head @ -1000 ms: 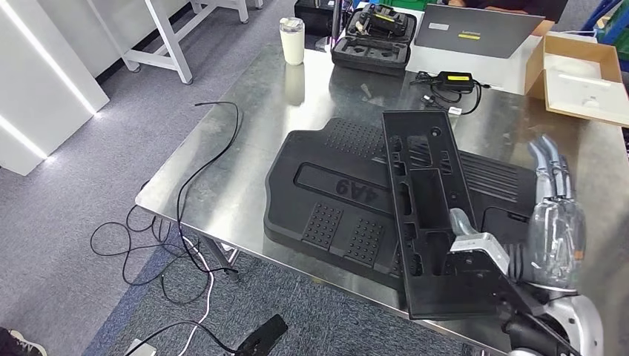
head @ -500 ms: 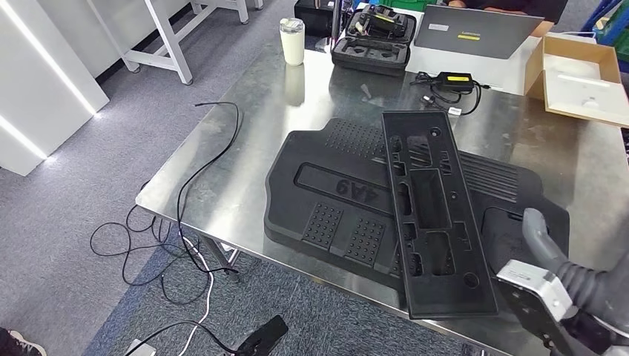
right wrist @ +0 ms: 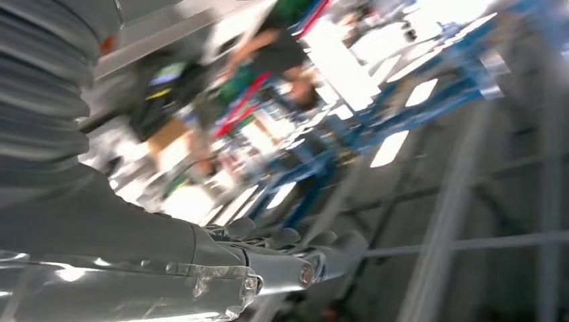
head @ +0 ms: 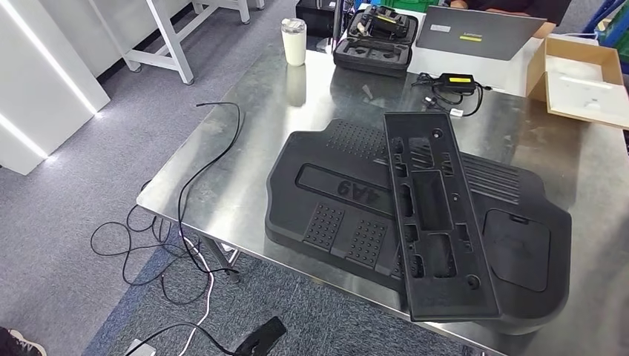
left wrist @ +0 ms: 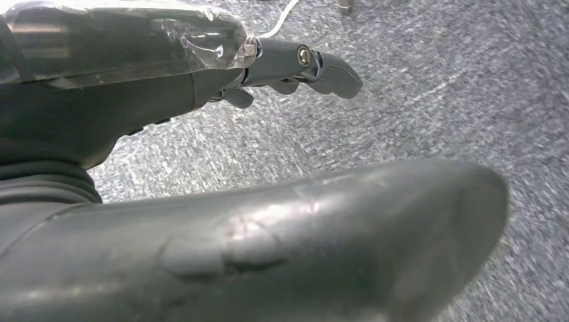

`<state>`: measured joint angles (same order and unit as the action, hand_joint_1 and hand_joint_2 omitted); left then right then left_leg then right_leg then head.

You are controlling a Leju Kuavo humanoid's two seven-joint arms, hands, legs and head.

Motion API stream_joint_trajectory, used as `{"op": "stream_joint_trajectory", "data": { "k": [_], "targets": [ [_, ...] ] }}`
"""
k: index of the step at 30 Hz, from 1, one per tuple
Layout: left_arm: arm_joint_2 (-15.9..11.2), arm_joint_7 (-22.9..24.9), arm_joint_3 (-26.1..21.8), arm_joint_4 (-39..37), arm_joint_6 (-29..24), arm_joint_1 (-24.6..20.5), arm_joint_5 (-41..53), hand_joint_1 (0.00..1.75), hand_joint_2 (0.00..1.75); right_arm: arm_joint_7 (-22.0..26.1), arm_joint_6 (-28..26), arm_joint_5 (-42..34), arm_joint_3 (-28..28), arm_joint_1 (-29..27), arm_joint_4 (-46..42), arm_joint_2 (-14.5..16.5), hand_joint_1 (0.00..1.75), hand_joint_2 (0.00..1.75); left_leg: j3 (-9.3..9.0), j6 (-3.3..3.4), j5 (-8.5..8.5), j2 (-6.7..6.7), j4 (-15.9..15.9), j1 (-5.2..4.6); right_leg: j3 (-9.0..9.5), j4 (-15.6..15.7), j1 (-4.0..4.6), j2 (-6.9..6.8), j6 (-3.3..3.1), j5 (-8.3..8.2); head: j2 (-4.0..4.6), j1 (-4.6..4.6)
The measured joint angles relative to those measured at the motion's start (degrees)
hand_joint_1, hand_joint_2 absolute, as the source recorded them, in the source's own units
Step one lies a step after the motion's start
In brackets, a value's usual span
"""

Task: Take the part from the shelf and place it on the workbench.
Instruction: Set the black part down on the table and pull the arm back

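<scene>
The steel tabletop [head: 245, 159] is carrying a long black part [head: 436, 215] lying across a wide black panel [head: 334, 200]. The left hand [left wrist: 201, 154] is hanging over grey carpet [left wrist: 436, 100], fingers extended and holding nothing; the right hand [right wrist: 201, 261], away from the part, is also gripping nothing.

This looks like a workshop or robotics test lab. A bare stainless-steel workbench [head: 245, 170] stands on grey carpet tile, with loose black cables [head: 185, 215] trailing off its edge to the floor. On it lie black moulded plastic parts [head: 348, 200], an open foam-lined equipment case [head: 374, 41], an open laptop [head: 478, 31], a power adapter [head: 454, 80] and a cardboard box [head: 575, 70].
</scene>
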<state>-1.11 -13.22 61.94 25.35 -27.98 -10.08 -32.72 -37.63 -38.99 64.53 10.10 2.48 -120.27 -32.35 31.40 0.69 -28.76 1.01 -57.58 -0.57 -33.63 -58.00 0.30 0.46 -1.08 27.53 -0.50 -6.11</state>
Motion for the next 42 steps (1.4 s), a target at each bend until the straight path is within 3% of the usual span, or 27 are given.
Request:
{"op": "stream_joint_trajectory", "data": {
  "k": [2,6,8,12,21,24,28,32,36,42],
  "targets": [
    [0.0,-0.05,0.0,-0.06,-0.63,0.45,-0.41,0.0,0.0,1.76,-0.38,-1.16,-4.5,-3.05,0.07,-0.48,0.0,1.75,-0.04,0.03,-0.06,-0.01,0.0,-0.01,0.03,0.0,-0.02,0.01,0.03,0.02,0.0,-0.01],
    [0.0,-0.45,0.0,-0.09,-1.61,1.0,-1.43,0.0,0.0,16.23,-0.52,-9.2,-14.35,-5.95,0.37,1.63,0.0,1.75,-0.08,0.05,-0.11,-0.04,0.01,-0.02,0.06,0.0,-0.03,0.06,0.07,0.06,0.0,0.0],
    [0.0,-1.02,0.0,-0.11,-1.97,1.28,-2.12,0.0,0.0,20.31,-0.57,-11.11,-17.96,-6.17,0.4,3.08,0.0,1.75,-0.1,0.06,-0.12,-0.05,0.01,-0.02,0.09,0.0,-0.03,0.06,0.08,0.08,0.0,-0.01],
    [0.0,-1.9,0.0,-0.18,-2.19,1.52,-2.99,0.0,0.0,19.57,-0.59,-9.12,-19.62,-4.99,0.02,4.25,0.0,1.75,-0.12,0.06,-0.12,-0.08,0.02,-0.02,0.17,0.0,-0.03,0.09,0.09,0.08,0.0,0.0],
    [0.0,-2.3,0.0,-0.23,-2.05,1.39,-3.46,0.0,0.0,18.22,-0.55,-9.54,-16.58,-0.78,-1.2,4.52,0.0,1.75,-0.16,0.05,-0.11,-0.09,0.03,-0.01,0.24,-0.01,-0.03,0.1,0.08,0.07,0.0,0.02],
    [0.0,-2.31,0.0,-0.23,-1.82,1.13,-3.44,0.0,0.0,18.11,-0.52,-10.18,-13.23,2.07,-1.39,4.52,0.0,1.75,-0.19,0.04,-0.11,-0.09,0.03,-0.01,0.29,-0.01,-0.03,0.09,0.08,0.07,0.0,0.01],
    [0.0,-2.28,0.0,-0.29,-1.05,0.32,-3.05,0.0,0.0,21.32,-0.28,-19.39,2.94,12.8,-1.33,4.64,0.0,1.75,-0.24,0.0,-0.07,0.04,0.04,0.01,0.37,-0.03,-0.01,-0.07,0.08,0.08,0.0,-0.01],
    [0.0,-2.13,0.0,-0.3,-0.89,0.11,-2.7,0.0,0.0,25.01,0.86,-27.31,11.61,17.26,-0.22,5.32,0.0,1.75,-0.22,0.0,-0.07,0.07,0.04,0.02,0.36,-0.03,-0.01,-0.11,0.07,0.1,0.0,-0.01],
    [0.0,-2.05,0.0,-0.3,-0.94,0.13,-2.69,0.0,0.0,26.07,1.49,-29.17,17.91,19.55,1.1,6.25,0.0,1.75,-0.21,0.01,-0.08,0.13,0.04,0.01,0.36,-0.02,-0.01,-0.15,0.08,0.15,0.0,-0.01],
    [0.0,-2.05,0.0,-0.3,-0.98,0.17,-2.71,0.0,0.0,26.47,1.67,-29.92,22.75,20.86,2.21,6.94,0.0,1.75,-0.19,0.02,-0.09,0.16,0.04,0.0,0.36,-0.02,-0.02,-0.17,0.1,0.16,0.0,-0.01]
  ]
}}
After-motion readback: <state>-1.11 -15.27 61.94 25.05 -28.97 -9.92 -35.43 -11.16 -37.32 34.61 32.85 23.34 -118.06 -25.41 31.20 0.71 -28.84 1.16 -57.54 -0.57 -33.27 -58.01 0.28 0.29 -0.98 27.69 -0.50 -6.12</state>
